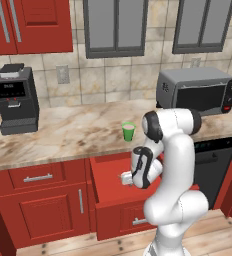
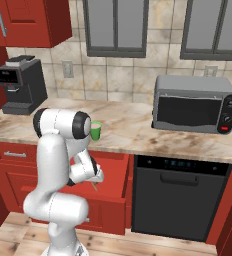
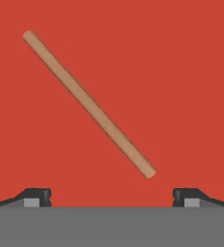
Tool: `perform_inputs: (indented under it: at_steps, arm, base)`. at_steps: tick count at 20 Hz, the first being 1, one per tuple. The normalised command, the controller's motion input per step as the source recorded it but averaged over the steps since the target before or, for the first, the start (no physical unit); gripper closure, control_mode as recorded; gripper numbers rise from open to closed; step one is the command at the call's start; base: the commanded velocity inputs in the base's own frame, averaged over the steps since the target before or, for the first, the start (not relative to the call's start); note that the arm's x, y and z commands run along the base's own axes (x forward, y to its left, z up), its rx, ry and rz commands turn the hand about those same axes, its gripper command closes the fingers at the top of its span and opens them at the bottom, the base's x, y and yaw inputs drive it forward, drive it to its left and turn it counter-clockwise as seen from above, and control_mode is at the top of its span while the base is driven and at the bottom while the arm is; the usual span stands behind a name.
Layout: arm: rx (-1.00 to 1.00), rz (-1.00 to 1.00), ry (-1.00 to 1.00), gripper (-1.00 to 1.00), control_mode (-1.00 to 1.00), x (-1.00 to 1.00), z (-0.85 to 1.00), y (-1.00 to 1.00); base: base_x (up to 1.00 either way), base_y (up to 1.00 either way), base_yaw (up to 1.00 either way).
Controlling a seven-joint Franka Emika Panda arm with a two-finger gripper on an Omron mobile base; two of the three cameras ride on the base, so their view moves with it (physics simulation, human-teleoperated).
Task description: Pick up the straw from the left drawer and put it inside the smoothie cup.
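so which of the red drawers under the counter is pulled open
The wide red drawer below the green cup; the narrower red drawer with the silver bar handle is shut.

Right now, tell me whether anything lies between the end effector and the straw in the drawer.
Nothing visible does. In the hand view the straw lies diagonally on the bare red floor of the left drawer, and the open end effector looks straight down at it, with no other thing between them.

The straw (image 3: 89, 104) is looking like matt tan wood; the left drawer (image 3: 181, 72) is showing smooth flat red; the countertop (image 1: 78, 132) is appearing polished marble.
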Motion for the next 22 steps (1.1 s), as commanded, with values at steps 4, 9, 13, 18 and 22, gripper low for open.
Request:
perform_inputs:
  at_steps: [4,9,13,18,22]
  arm:
    - [0.00,0.00,0.00,-1.00,-1.00,0.31,-0.16,0.00]
    - [0.00,0.00,0.00,-1.00,-1.00,0.35,-0.13,0.00]
    - [0.00,0.00,0.00,-1.00,-1.00,0.37,-0.09,0.00]
    - [0.00,0.00,0.00,-1.00,-1.00,0.34,-0.09,0.00]
    - [0.00,0.00,0.00,-1.00,-1.00,0.28,-0.08,0.00]
  base:
    - [0.00,0.00,0.00]
    - [0.00,0.00,0.00]
    - [0.00,0.00,0.00]
    - [0.00,0.00,0.00]
    - [0.00,0.00,0.00]
